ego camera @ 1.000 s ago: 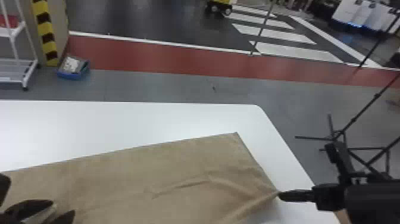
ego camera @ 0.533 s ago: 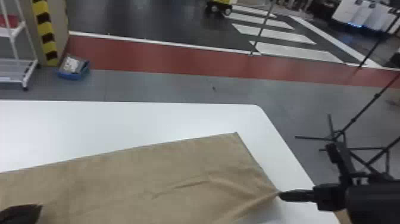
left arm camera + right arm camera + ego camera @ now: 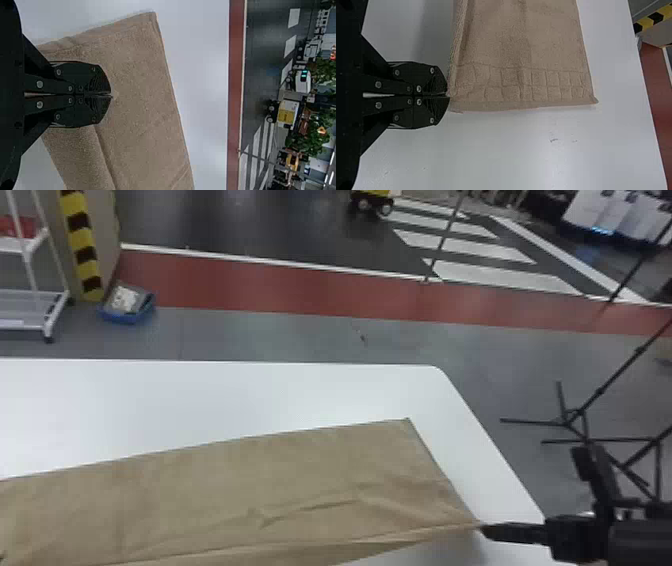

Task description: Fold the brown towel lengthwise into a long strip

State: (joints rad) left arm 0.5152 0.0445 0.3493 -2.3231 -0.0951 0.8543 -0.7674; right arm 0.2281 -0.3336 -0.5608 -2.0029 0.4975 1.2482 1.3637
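Pinching the towel [image 3: 240, 490] by its corner, right hand [image 3: 484, 528]; left hand [image 3: 1, 560] closed, any cloth grip unclear

We see the towel [image 3: 300, 470] in a sandy brown, with a woven pattern of small squares running across it near its end. The table [image 3: 200, 400] is plain white, and the right gripper [image 3: 482, 527] is black. Beyond, we find a grey floor [image 3: 300, 335], a dull red band [image 3: 300, 285] edged in white, and a dark roadway [image 3: 240, 225] crossed by white stripes [image 3: 465, 246]. We note yellow and black slanted bars on the pillar [image 3: 82, 240], blue on the bin [image 3: 127, 319], white on the rack [image 3: 25, 297] and black on the stand [image 3: 602, 390].
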